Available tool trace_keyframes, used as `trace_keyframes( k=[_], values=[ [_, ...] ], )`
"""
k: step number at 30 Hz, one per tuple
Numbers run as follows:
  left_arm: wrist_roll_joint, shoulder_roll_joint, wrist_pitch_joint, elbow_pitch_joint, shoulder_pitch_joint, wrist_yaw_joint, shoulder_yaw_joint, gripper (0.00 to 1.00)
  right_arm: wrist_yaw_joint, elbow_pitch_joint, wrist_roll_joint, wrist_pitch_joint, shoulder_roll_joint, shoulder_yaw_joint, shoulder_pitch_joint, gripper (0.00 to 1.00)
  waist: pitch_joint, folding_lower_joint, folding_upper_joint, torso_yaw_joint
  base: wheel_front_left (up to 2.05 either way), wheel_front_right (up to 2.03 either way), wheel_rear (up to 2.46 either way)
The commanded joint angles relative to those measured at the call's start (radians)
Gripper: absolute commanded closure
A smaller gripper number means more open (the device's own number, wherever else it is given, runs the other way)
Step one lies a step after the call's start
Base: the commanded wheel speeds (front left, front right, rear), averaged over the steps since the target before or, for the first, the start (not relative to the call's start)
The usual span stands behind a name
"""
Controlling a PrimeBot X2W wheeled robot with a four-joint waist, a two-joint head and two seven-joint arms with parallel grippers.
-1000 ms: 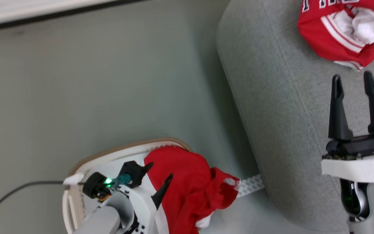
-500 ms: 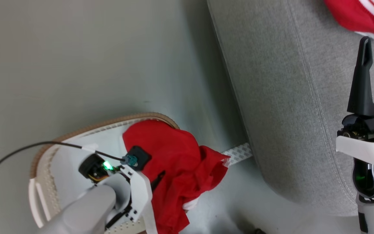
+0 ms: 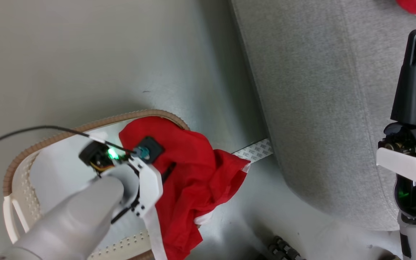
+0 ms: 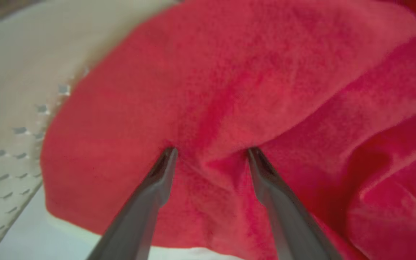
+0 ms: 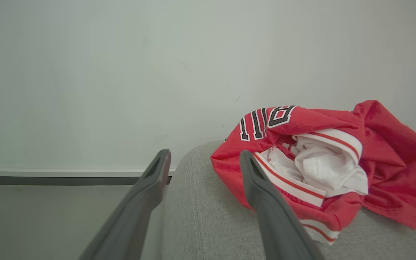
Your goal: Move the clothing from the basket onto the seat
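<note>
Two red jerseys are in sight. One jersey (image 3: 190, 169) is thin, soft and crumpled. It is heaped in a corner of the white, hole-dotted plastic basket (image 3: 24, 144) and spills over its tan woven-look rim, with a bit of white trim at its lower edge. The left gripper (image 4: 211, 153) is spread apart, both tips pressed into that cloth with a ridge between them, not clamped. The other jersey (image 5: 320, 162), white-striped, its white-edged dark letters partly folded away, lies bunched on the rounded grey fabric seat (image 3: 320, 108). The right gripper (image 5: 204, 155) is parted and empty over the seat's edge.
</note>
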Motion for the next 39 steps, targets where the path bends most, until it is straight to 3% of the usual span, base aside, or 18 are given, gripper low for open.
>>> trace_keyframes(
  k=[1,14,15,16,17,26,39],
  values=[
    [-0.012,0.004,-0.021,0.012,-0.019,0.001,-0.007,0.0,-0.002,-0.011,-0.007,-0.002,0.002,0.002,0.012,0.0,0.008,-0.0001,0.0,0.011,0.17,0.17,0.17],
    [0.032,-0.012,-0.109,0.095,-0.065,0.001,-0.063,0.0,-0.002,-0.062,-0.056,-0.002,0.002,0.024,0.051,0.0,0.049,-0.0001,0.0,0.066,0.11,0.11,0.11],
    [0.035,-0.013,-0.109,0.093,-0.064,0.001,-0.064,0.27,-0.002,-0.063,-0.057,-0.002,0.002,0.024,0.052,0.0,0.05,-0.0001,0.0,0.067,0.0,0.0,0.0],
    [0.036,-0.014,-0.112,0.088,-0.062,0.001,-0.065,0.84,-0.002,-0.063,-0.058,-0.002,0.002,0.024,0.051,0.0,0.049,-0.0001,0.0,0.067,0.0,0.0,0.0],
    [0.035,-0.014,-0.118,0.083,-0.06,0.001,-0.066,1.0,-0.002,-0.063,-0.056,-0.002,0.002,0.026,0.051,0.0,0.048,-0.0001,0.0,0.066,0.0,0.0,0.0],
    [0.029,0.011,-0.142,0.043,-0.048,0.001,-0.067,1.0,-0.002,-0.04,-0.045,-0.002,0.002,0.028,0.032,0.0,0.023,-0.0001,0.0,0.06,0.0,0.0,0.0],
    [-0.053,-0.052,-0.21,0.02,0.035,0.001,-0.067,1.0,-0.002,0.017,-0.116,-0.002,0.001,0.004,0.034,0.0,-0.185,-0.0001,0.0,0.148,0.0,0.0,0.0]
  ],
)
